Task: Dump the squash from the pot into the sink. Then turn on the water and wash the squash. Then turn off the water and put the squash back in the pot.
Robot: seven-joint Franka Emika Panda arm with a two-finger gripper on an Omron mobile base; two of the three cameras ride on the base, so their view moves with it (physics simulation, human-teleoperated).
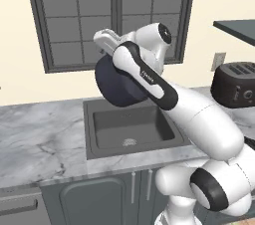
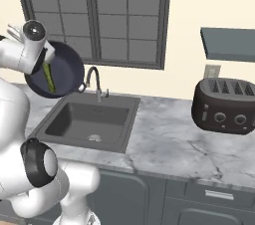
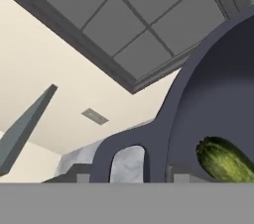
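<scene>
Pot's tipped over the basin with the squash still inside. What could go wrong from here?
1. The pot is held tilted high above the sink; the squash may drop hard and bounce out onto the counter.
2. The faucet stands close beside the pot's rim; further tipping could knock it.

Navy pot (image 2: 64,77) – green squash (image 2: 49,78); dark grey sink (image 2: 74,122), grey-veined marble counter (image 2: 174,144), black toaster (image 2: 224,105).

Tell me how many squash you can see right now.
1. The squash lies inside the tipped pot, which is held up above the sink. None shows in the basin; more could be hidden behind the pot or the arm.
</scene>
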